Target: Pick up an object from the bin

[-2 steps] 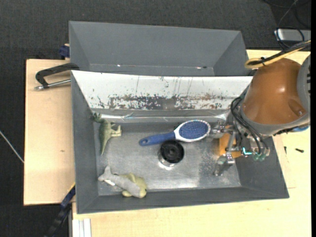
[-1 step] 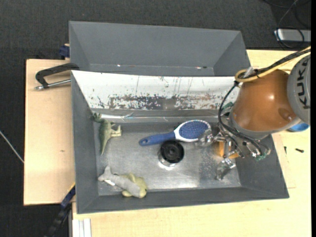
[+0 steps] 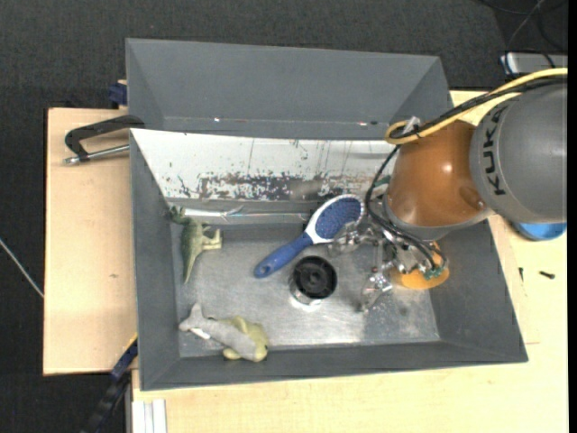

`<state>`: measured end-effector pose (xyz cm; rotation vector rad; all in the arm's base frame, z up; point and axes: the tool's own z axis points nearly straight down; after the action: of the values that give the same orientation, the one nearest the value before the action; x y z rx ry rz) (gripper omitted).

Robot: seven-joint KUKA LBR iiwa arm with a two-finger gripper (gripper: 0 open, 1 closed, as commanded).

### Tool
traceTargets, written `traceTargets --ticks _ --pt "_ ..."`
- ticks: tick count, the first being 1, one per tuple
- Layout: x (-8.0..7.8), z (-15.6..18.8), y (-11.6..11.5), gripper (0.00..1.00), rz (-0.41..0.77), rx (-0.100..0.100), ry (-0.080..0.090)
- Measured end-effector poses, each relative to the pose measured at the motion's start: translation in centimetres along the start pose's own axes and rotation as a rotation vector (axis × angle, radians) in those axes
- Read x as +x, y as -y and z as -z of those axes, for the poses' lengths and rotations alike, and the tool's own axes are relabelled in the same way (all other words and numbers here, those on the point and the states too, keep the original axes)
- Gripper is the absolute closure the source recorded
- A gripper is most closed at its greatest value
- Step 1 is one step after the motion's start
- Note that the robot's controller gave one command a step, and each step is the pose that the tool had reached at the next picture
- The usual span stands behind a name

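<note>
Five small things lie in the grey bin (image 3: 147, 269) in the camera view. My end effector (image 3: 372, 289) is low over the floor in the lower right of the frame, with nothing visibly in it; I cannot tell whether it is open or closed. Nearest to it, just left, is a black round cap (image 3: 314, 279). Just right of it lies a small orange object (image 3: 418, 277). A blue hairbrush (image 3: 306, 237) lies slantwise above the cap. A green toy dinosaur (image 3: 194, 246) lies at the left, and a grey-and-yellow soft toy (image 3: 225, 334) lies at the lower left.
</note>
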<state>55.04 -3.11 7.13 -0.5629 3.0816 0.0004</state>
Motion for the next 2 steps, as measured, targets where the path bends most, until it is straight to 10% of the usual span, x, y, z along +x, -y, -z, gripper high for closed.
traceTargets --ticks 1,2 --pt "-1.43 0.5 -5.57 0.0 -0.034 -0.003 -0.004" --pt "-1.49 0.59 -5.34 1.0 -0.036 -0.001 0.001"
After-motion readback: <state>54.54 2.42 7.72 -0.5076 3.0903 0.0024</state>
